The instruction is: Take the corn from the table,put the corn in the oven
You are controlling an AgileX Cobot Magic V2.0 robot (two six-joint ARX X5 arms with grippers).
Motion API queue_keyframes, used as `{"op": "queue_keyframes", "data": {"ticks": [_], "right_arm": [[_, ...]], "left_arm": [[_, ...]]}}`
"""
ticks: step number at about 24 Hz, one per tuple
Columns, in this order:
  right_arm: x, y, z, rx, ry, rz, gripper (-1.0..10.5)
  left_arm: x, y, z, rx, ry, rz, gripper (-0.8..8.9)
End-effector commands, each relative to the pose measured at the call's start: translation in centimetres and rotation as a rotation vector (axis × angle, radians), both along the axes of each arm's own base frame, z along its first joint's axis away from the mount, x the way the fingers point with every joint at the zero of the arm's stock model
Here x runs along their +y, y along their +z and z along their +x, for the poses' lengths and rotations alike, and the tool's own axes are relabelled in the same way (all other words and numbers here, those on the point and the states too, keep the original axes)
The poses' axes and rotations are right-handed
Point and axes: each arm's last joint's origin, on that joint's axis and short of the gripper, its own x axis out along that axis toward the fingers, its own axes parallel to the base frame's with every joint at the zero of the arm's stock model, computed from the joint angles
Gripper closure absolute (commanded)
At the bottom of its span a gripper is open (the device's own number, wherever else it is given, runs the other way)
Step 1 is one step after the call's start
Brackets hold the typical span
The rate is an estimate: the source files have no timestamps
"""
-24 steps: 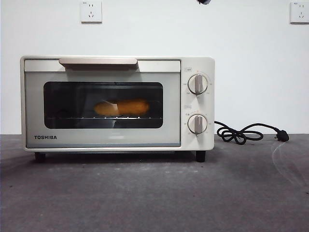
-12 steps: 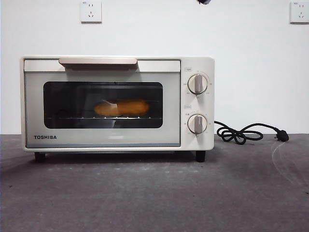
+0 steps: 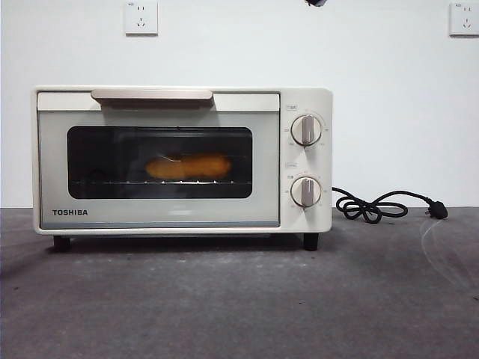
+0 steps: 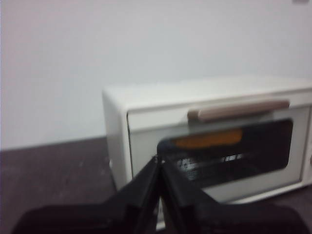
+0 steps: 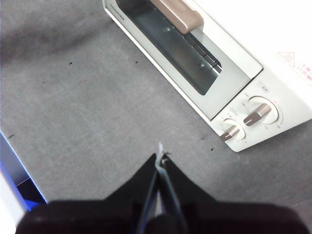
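The corn point(image 3: 187, 166) lies on the rack inside the cream-white oven point(image 3: 307, 101), seen orange through the dark glass of the closed door; the left wrist view shows the corn point(image 4: 208, 139) too. The oven's bar handle point(image 3: 152, 95) runs along the top of the door. My left gripper point(image 4: 160, 160) is shut and empty, held off the oven's point(image 4: 117, 105) left front corner. My right gripper point(image 5: 160, 157) is shut and empty, high above the table point(image 5: 73, 97) in front of the oven's knobs point(image 5: 258, 113).
A black cord with its plug point(image 3: 389, 205) lies coiled on the table point(image 3: 239, 299) right of the oven. Two wall sockets point(image 3: 141, 18) sit high on the white wall. A black tip point(image 3: 315, 2) of an arm shows at the top edge.
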Motion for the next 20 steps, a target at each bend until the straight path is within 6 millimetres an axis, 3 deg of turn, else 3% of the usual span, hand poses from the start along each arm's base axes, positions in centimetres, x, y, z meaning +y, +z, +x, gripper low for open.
{"op": "queue_keyframes", "data": {"ticks": [1,7,20], "right_arm": [[0.0,0.2,0.0,-0.005,-0.007,0.014,9.5],[0.0,0.2,0.0,-0.005,-0.007,0.014,9.5],[0.0,0.2,0.0,-0.005,-0.007,0.014,9.5]], "left_arm": [[0.2,-1.1,0.0,0.09,0.055,0.014,8.17],[0.7,-3.2,-0.1,0.306,0.159,0.03,8.17],[0.7,-3.1,0.0,0.305,0.165,-0.002,8.17]]}}
